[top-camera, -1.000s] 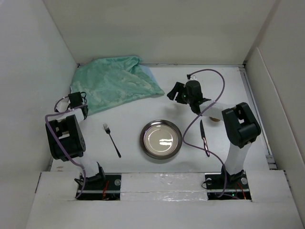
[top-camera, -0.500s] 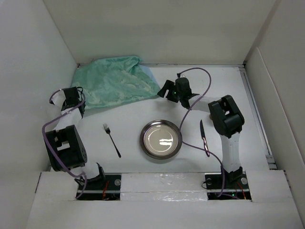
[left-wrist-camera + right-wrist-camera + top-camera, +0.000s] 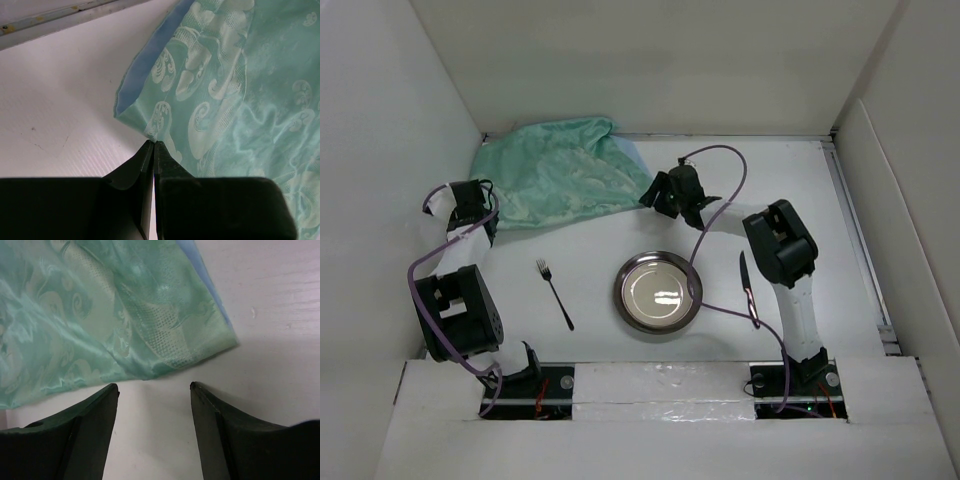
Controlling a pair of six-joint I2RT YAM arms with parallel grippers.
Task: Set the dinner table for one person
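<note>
The teal-green cloth (image 3: 555, 175) lies crumpled at the back left of the white dinner table (image 3: 590, 235). My left gripper (image 3: 472, 207) sits at the cloth's left edge. In the left wrist view its jaws (image 3: 153, 144) are shut, with a corner of the cloth (image 3: 225, 90) pinched at the tips. My right gripper (image 3: 662, 196) is open and empty beside the cloth's right corner. In the right wrist view it (image 3: 154, 386) sits just short of the cloth's edge (image 3: 125, 315). A steel plate (image 3: 658, 291) sits at front centre, with a fork (image 3: 555, 293) to its left and a knife (image 3: 748, 288) to its right.
White walls enclose the table on the left, back and right. A purple cable (image 3: 720, 215) loops from the right wrist over the table near the plate. The arm bases stand at the near edge.
My right gripper has moved left, from behind the plate to the cloth's right corner. My left gripper rose at the cloth's edge, then held still.
</note>
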